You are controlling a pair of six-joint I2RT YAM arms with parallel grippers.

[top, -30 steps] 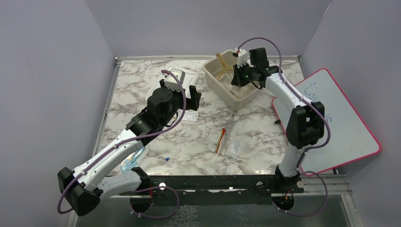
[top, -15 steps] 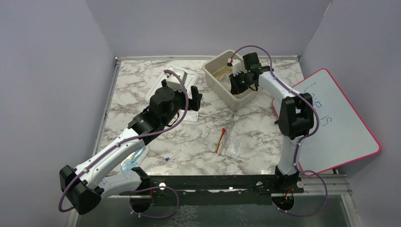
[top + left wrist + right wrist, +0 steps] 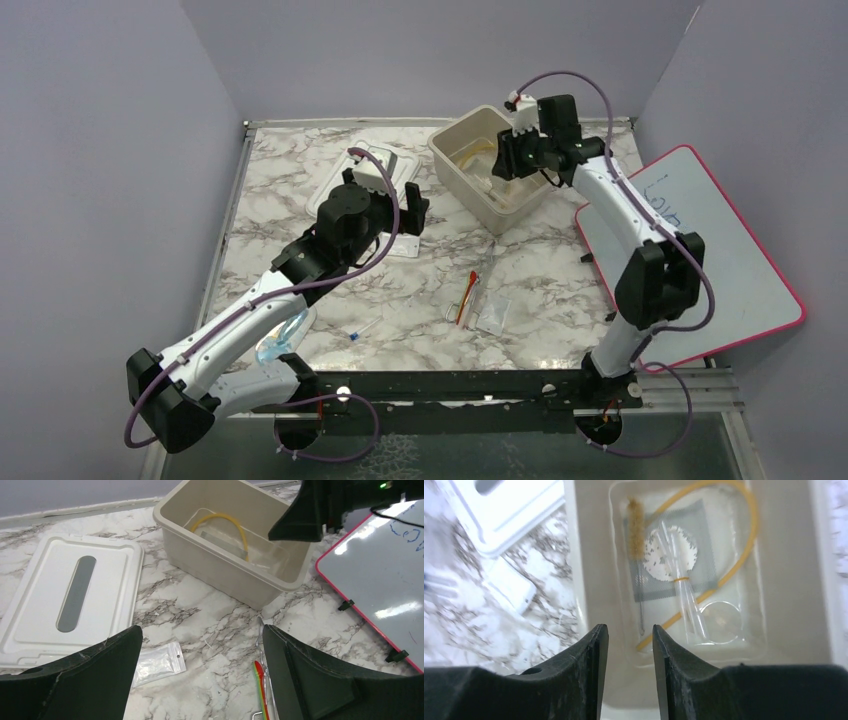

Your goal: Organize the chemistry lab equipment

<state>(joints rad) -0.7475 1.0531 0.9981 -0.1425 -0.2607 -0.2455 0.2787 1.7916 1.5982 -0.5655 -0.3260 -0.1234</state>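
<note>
The amber rubber tubing (image 3: 744, 545) lies coiled in the beige bin (image 3: 455, 175) with a brush (image 3: 636, 527), a wire gauze (image 3: 704, 575) and bundled glass tubes (image 3: 684, 597). Above the bin's near wall, my right gripper (image 3: 630, 630) (image 3: 500, 162) hangs open, nothing between its fingers. My left gripper (image 3: 202, 630) (image 3: 408, 212) is wide open above the marble table, empty. Below it lie a clear packet (image 3: 157, 662), the red-tipped dropper (image 3: 260, 680) (image 3: 467, 295) and the thin metal tongs (image 3: 261, 630). More clear packets (image 3: 493, 315) and a blue-capped piece (image 3: 362, 330) lie nearer the front.
The bin's white lid (image 3: 70, 600) lies flat left of the bin, partly under my left arm. The pink-edged whiteboard (image 3: 720, 260) leans at the table's right edge. A clear bag with blue contents (image 3: 280, 340) sits beneath the left arm.
The right gripper carried the brush down into the bin, opened, let it go and rose a little. The left arm has barely moved.
</note>
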